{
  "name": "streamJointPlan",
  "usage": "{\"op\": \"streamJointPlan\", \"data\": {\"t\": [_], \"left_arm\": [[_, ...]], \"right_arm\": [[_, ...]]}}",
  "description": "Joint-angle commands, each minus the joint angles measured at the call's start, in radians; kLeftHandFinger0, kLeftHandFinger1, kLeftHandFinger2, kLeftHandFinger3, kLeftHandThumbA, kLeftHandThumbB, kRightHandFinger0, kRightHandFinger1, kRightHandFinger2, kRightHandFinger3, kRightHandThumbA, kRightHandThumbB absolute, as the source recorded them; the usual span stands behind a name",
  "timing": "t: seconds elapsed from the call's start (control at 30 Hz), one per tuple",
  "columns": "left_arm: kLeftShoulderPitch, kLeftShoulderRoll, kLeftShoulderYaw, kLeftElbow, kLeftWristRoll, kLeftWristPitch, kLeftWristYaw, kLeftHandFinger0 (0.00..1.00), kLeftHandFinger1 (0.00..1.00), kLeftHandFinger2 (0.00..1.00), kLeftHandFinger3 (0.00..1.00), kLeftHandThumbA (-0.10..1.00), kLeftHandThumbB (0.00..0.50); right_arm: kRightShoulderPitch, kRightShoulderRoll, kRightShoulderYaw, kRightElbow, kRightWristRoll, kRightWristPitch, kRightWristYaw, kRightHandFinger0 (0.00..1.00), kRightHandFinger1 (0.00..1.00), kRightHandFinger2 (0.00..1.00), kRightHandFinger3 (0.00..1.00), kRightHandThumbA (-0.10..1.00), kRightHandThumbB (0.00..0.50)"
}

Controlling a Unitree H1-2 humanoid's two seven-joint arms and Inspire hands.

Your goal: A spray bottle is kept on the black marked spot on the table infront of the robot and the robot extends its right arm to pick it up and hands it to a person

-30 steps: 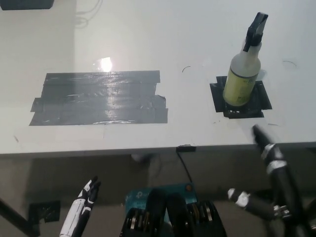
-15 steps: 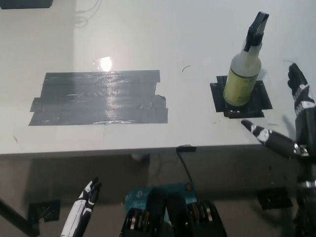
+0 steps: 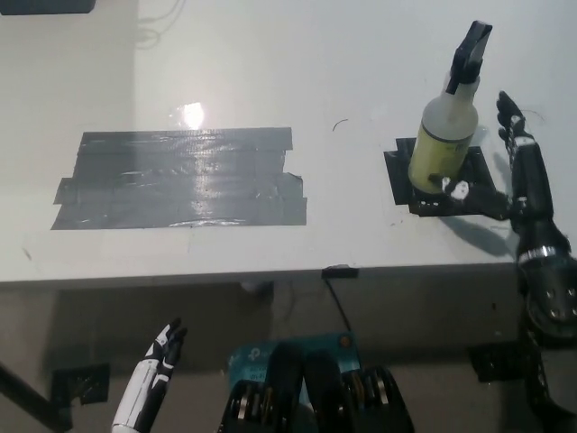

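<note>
Here, right robot hand spread open beside spray bottle (contact unclear), holding nothing.

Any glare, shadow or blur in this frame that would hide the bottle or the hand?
Head view: a bright glare spot sits on the table above the large tape patch, well away from the spray bottle. Head view: the bottle and the open right hand beside it look sharp, with a soft shadow below the hand. Head view: the left hand rests lower left, dimly lit.

No legible text; spray bottle label unreadable.
</note>
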Motion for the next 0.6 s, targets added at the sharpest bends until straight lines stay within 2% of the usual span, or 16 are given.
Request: {"op": "streamJointPlan", "data": {"t": [0.0, 0.2, 0.33, 0.57], "left_arm": [[-0.009, 0.009, 0.001, -0.022, 0.009, -0.033, 0.008, 1.00, 1.00, 1.00, 1.00, 1.00, 0.500], [-0.010, 0.007, 0.000, -0.024, 0.004, -0.023, 0.004, 1.00, 1.00, 1.00, 1.00, 1.00, 0.500], [-0.013, 0.008, 0.000, -0.028, 0.005, -0.025, 0.004, 1.00, 1.00, 1.00, 1.00, 1.00, 0.500], [-0.016, 0.008, 0.004, -0.024, -0.004, -0.032, 0.003, 1.00, 1.00, 1.00, 1.00, 1.00, 0.500]], "right_arm": [[-0.106, -0.008, -0.004, 0.053, 0.003, 0.017, -0.040, 1.00, 1.00, 1.00, 1.00, 1.00, 0.357], [-0.165, -0.001, 0.004, 0.151, 0.004, -0.006, -0.052, 1.00, 1.00, 1.00, 1.00, 1.00, 0.338], [-0.198, 0.005, 0.006, 0.221, 0.012, -0.011, -0.058, 1.00, 1.00, 1.00, 1.00, 1.00, 0.367], [-0.248, 0.010, -0.003, 0.353, 0.030, -0.030, -0.068, 1.00, 1.00, 1.00, 1.00, 1.00, 0.366]]}}
